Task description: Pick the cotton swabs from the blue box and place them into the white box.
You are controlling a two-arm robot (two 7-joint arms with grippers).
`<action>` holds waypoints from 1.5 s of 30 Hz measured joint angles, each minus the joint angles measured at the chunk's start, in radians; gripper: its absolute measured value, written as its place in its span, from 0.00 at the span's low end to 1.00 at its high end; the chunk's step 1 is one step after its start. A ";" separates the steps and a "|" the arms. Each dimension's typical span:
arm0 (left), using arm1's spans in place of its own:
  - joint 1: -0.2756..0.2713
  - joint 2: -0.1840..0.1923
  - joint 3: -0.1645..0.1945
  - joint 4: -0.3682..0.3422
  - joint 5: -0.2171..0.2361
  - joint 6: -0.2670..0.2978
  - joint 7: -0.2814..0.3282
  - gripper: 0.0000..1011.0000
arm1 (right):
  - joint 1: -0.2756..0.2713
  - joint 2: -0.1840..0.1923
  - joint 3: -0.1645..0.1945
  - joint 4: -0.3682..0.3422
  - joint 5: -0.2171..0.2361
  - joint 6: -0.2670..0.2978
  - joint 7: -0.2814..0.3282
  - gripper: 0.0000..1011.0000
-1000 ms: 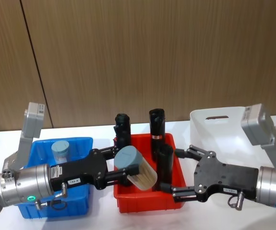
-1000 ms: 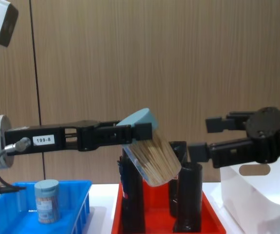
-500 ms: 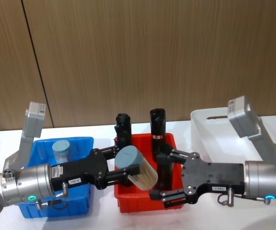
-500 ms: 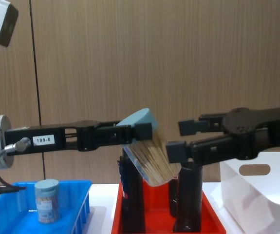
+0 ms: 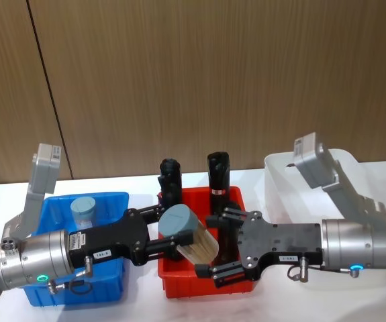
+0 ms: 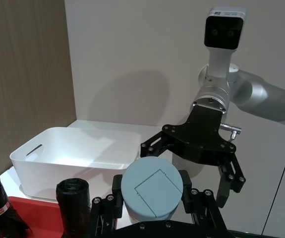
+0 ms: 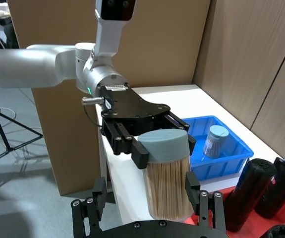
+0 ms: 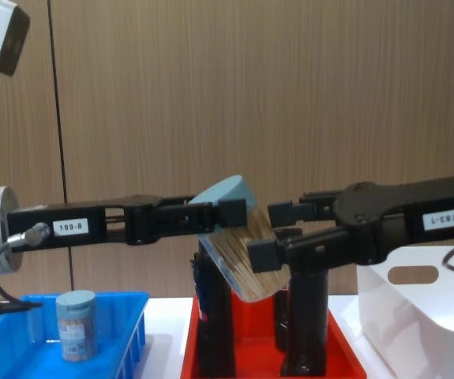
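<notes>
one jar of swabs (image 5: 187, 236) hangs tilted above the red bin (image 5: 179, 287), its lid end clenched in my left gripper (image 5: 170, 230), well apart from the white box (image 5: 278, 166). my right gripper (image 5: 211, 246) has its jaws spread, one on either side of the jar's clear body; i judge this a handover. a second jar (image 5: 84, 210) stands in the blue box (image 5: 115, 199).

risks as i see them: if the left lets go before the right has clamped, the jar drops among the black rolls (image 5: 218, 176). the tilt could make the right close off-centre and twist the jar loose. the two sets of fingers are near enough to clash.

i cannot tell whether the right's pads touch the jar. my arms hide the near part of the blue box and part of the white box's floor.
</notes>
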 joint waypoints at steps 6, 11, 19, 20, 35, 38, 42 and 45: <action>0.000 0.000 0.000 0.000 0.000 0.000 0.000 0.66 | 0.018 -0.009 -0.012 0.030 -0.022 -0.011 -0.007 0.99; 0.000 0.000 0.000 0.000 0.000 0.000 0.000 0.66 | 0.029 -0.015 -0.021 0.051 -0.035 -0.018 -0.018 0.99; 0.000 0.000 0.000 0.000 0.000 0.000 0.000 0.66 | 0.045 -0.026 -0.035 0.085 -0.056 -0.029 -0.035 0.99; 0.000 0.000 0.000 0.000 0.000 0.000 0.000 0.66 | 0.048 -0.028 -0.038 0.091 -0.058 -0.031 -0.037 0.99; 0.000 0.000 0.000 0.000 0.000 0.000 0.000 0.66 | 0.067 -0.039 -0.059 0.127 -0.078 -0.043 -0.051 0.93; 0.000 0.000 0.000 0.000 0.000 0.000 0.000 0.66 | 0.070 -0.039 -0.062 0.130 -0.078 -0.045 -0.053 0.86; 0.000 0.000 0.000 0.000 0.000 0.000 0.001 0.66 | 0.072 -0.039 -0.066 0.134 -0.078 -0.047 -0.056 0.76; 0.000 0.000 -0.001 0.000 0.000 0.000 0.001 0.66 | 0.073 -0.038 -0.068 0.135 -0.077 -0.048 -0.056 0.68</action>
